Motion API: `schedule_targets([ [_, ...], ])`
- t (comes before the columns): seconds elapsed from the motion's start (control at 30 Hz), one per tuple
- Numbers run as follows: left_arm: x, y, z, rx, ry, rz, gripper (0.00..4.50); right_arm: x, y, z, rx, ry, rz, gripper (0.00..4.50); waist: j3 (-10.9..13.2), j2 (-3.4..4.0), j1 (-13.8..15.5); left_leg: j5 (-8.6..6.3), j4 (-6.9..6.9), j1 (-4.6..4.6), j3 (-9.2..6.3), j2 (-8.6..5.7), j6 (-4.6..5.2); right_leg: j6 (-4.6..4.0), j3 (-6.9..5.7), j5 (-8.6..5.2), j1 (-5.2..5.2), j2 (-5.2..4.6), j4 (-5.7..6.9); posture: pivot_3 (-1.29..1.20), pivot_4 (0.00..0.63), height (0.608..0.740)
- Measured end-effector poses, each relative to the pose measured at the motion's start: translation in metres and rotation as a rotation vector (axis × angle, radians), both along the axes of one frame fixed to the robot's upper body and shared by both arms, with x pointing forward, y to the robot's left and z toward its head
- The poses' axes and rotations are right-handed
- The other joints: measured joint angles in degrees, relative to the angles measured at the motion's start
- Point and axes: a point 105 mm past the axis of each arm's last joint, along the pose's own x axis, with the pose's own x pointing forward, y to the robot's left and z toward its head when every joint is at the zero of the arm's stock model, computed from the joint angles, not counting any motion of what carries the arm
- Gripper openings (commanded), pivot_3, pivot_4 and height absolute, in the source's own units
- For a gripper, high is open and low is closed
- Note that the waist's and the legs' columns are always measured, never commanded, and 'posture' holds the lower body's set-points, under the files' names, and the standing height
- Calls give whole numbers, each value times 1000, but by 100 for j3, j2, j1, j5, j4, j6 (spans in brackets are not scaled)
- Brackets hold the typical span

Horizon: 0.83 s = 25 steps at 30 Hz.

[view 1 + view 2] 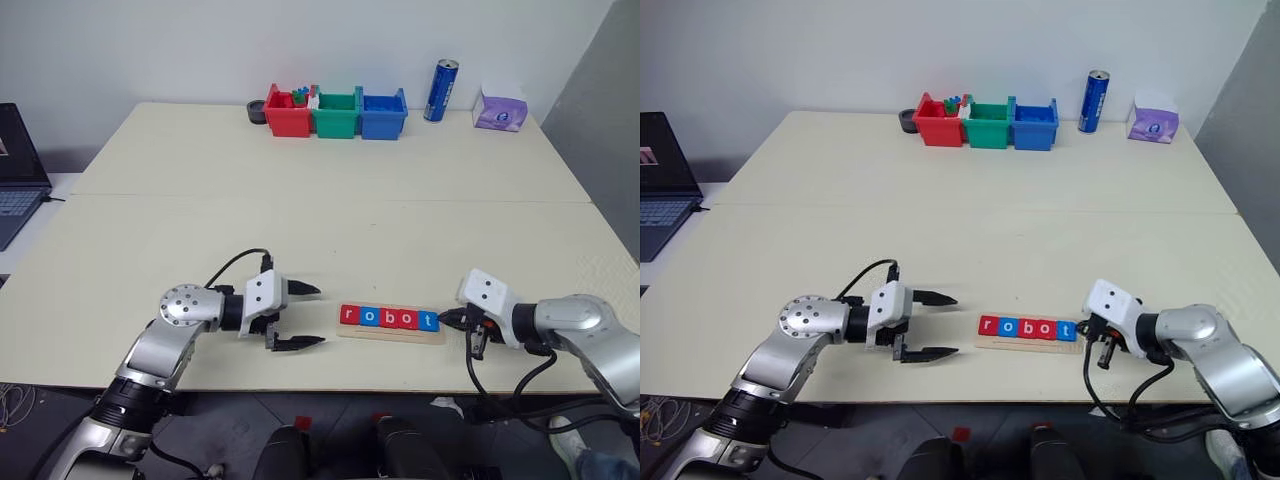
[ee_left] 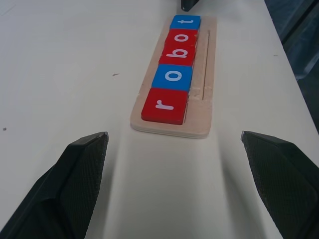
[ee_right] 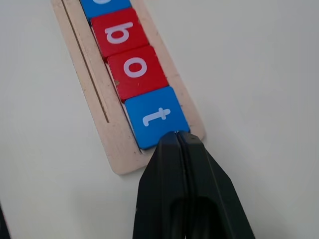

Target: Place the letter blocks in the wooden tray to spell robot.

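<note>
Between claws, wooden tray lies crosswise; L claw wide, R claw pinched empty.

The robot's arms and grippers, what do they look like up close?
Both arms are silver-grey metal with rounded joint housings and white wrist blocks. The left gripper and the right gripper each have two black, tapered fingers with a fine textured inner surface. Black cables loop from each wrist back along the arm.
</note>
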Motion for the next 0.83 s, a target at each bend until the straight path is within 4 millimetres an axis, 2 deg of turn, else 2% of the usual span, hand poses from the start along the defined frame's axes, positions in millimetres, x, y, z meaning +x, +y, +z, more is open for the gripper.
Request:
schedule_targets([
  [0.17, -1, 7, 5, -9, 14, -4, 4500, -12, 3, 21, 91, 4, 78, 2443, 0, 0, -2, 0, -1, 0, 0, 1, 0, 0, -3, 0, 1, 0, 0, 0, 150, 740],
  [0.3, -2, 15, 5, 34, -8, -3, 4500, -18, 1, 27, 98, 3, 121, 3899, 0, 0, -1, 0, 0, 1, 1, 1, 0, 0, -2, 0, 1, 0, 0, 0, 150, 740],
  [0.37, -2, 19, 5, 59, -29, -2, 4500, -20, -1, 29, 93, 0, 131, 4456, 0, 0, 2, 0, 0, 0, 1, 0, 0, 1, -2, 0, 1, -1, -1, 0, 150, 740],
  [0.83, -7, 9, 16, 9, -1, -44, 4500, -20, -5, 32, 87, -48, 153, 4456, 0, -1, 1, 0, 0, 1, 4, 0, 0, 3, -1, -2, 2, 0, 0, 0, 150, 740],
])
